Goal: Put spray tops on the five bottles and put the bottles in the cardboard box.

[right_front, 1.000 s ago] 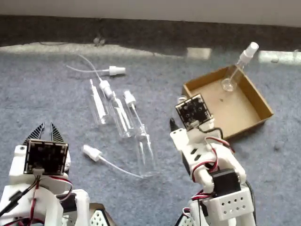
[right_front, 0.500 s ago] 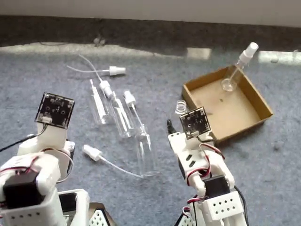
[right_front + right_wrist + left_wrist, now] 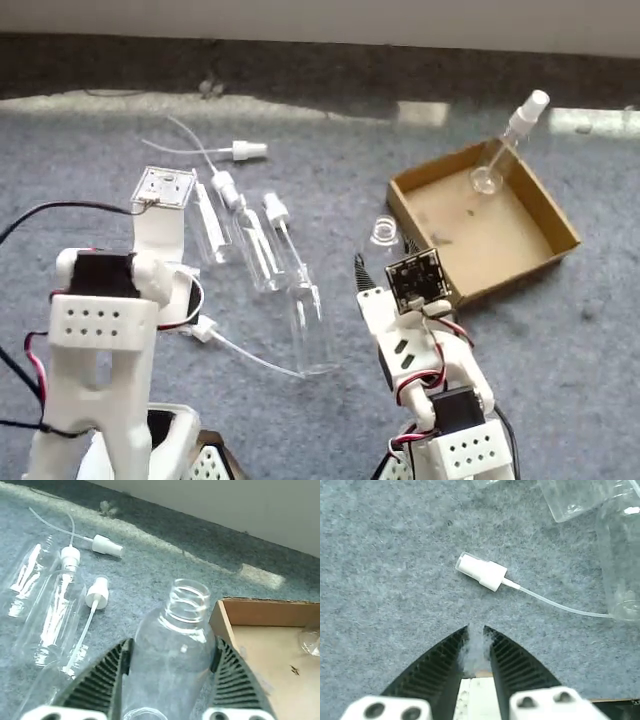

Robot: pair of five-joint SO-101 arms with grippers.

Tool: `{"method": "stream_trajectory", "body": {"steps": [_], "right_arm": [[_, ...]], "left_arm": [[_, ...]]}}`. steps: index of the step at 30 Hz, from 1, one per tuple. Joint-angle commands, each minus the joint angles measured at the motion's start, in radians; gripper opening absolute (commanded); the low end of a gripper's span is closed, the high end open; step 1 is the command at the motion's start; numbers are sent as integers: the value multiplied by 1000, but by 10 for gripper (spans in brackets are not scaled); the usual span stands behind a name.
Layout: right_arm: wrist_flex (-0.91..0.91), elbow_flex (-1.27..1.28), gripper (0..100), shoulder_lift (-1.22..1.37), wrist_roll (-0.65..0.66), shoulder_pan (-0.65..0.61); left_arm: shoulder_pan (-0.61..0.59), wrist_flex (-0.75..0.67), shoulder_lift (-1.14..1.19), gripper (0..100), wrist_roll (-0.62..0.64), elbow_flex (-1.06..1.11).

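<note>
My right gripper [image 3: 172, 650] is shut on a clear, open-necked bottle [image 3: 175, 640], held upright just left of the cardboard box [image 3: 545, 215]. Its neck [image 3: 383, 232] shows ahead of the right arm. A bottle with a spray top [image 3: 505, 150] leans in the box's far corner. My left gripper [image 3: 477, 630] hangs over the carpet a little short of a loose white spray top [image 3: 482, 572] with a long tube. Its fingers stand a narrow gap apart with nothing between them. Clear bottles [image 3: 255, 245] lie side by side at the centre left.
Another loose spray top [image 3: 248, 150] with its tube lies farther back. One bottle [image 3: 310, 320] lies nearer, beside the tube of the near spray top [image 3: 197, 325]. Grey carpet covers the table, with a dark strip along the far edge.
My left arm has reached down, so its gripper now hangs over the near spray top. The right arm has drawn back slightly with the bottle.
</note>
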Motion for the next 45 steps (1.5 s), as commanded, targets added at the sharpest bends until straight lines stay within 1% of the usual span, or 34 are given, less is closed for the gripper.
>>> {"method": "stream_trajectory", "body": {"steps": [1, 5, 8, 12, 14, 18, 20, 23, 28, 31, 35, 37, 42, 43, 45], "right_arm": [[-25, -1, 106, -47, -9, 12], [-24, 2, 106, -59, -9, 12], [-24, 7, 106, -59, -9, 12], [-24, 7, 106, -59, -9, 12], [-24, 7, 106, -59, -9, 12], [-22, 7, 106, -59, -9, 12], [-22, 7, 106, -59, -9, 12], [-22, 7, 106, -59, -9, 12], [-21, 7, 106, -59, -9, 12], [-21, 7, 106, -59, -8, 12], [-21, 7, 106, -59, -8, 12], [-21, 7, 106, -59, -8, 12], [-21, 7, 106, -59, -8, 12], [-21, 7, 106, -59, -8, 12], [-21, 7, 106, -59, -8, 12]], "left_arm": [[45, -8, 136, 8, 84, -51], [1, -94, 239, 8, 86, -51], [-5, -153, 269, 8, 97, -50], [-7, -155, 272, 14, 221, -50], [-7, -153, 277, 56, 278, -50], [-7, -153, 278, 197, 431, -36], [-7, -161, 278, 248, 473, -18], [-7, -192, 278, 262, 482, 18], [-8, -319, 278, 256, 483, 104], [-10, -356, 280, 256, 483, 127], [-85, -379, 282, 256, 485, 128], [-119, -376, 282, 256, 483, 131], [-131, -371, 283, 256, 485, 94], [-130, -361, 288, 256, 486, 79], [-127, -296, 325, 256, 486, 18]]}}
